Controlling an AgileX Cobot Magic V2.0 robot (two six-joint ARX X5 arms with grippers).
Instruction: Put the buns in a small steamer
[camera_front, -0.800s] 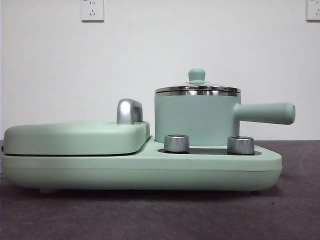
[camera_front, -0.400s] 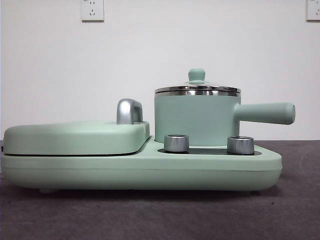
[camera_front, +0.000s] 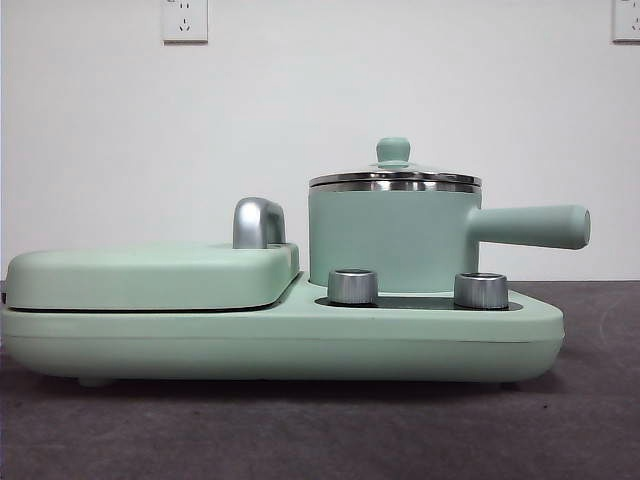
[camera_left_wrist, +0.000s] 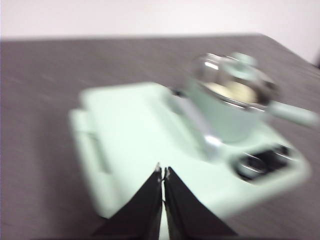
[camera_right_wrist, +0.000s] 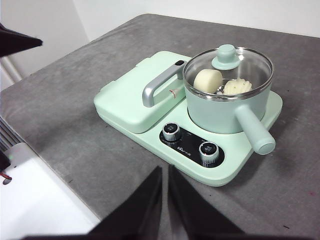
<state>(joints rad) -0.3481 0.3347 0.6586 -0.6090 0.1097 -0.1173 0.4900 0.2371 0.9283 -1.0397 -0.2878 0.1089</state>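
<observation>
Across the grey surface (camera_right_wrist: 60, 115) sits the mint-green cooker base (camera_right_wrist: 235, 172), its long axis running from the flat hinged griddle cover (camera_right_wrist: 130, 100) at one end to the small steamer (camera_front: 395, 240) at the other. Bare surface lies open all around the base, and in the right wrist view the surface's edge drops off beside a white panel near that camera. The griddle cover lies shut and flat, its chrome handle (camera_right_wrist: 157, 85) standing along the side next to the steamer. The small steamer stands upright on the base with its glass lid (camera_right_wrist: 227, 65) on; its long straight handle (camera_right_wrist: 255, 131) points level and outward, away from the griddle cover. Both buns (camera_right_wrist: 208, 80) lie inside under the lid, the smooth one beside the ridged one (camera_right_wrist: 237, 86). Two silver knobs (camera_right_wrist: 172, 131) sit on the dark panel in front of the steamer.

Well back from the cooker and above it, the right hand (camera_right_wrist: 165, 172) hangs with its jaws nearly together, holding nothing. The left hand (camera_left_wrist: 162, 172) hovers over the griddle end, jaws pressed almost shut and empty; its view is blurred.
</observation>
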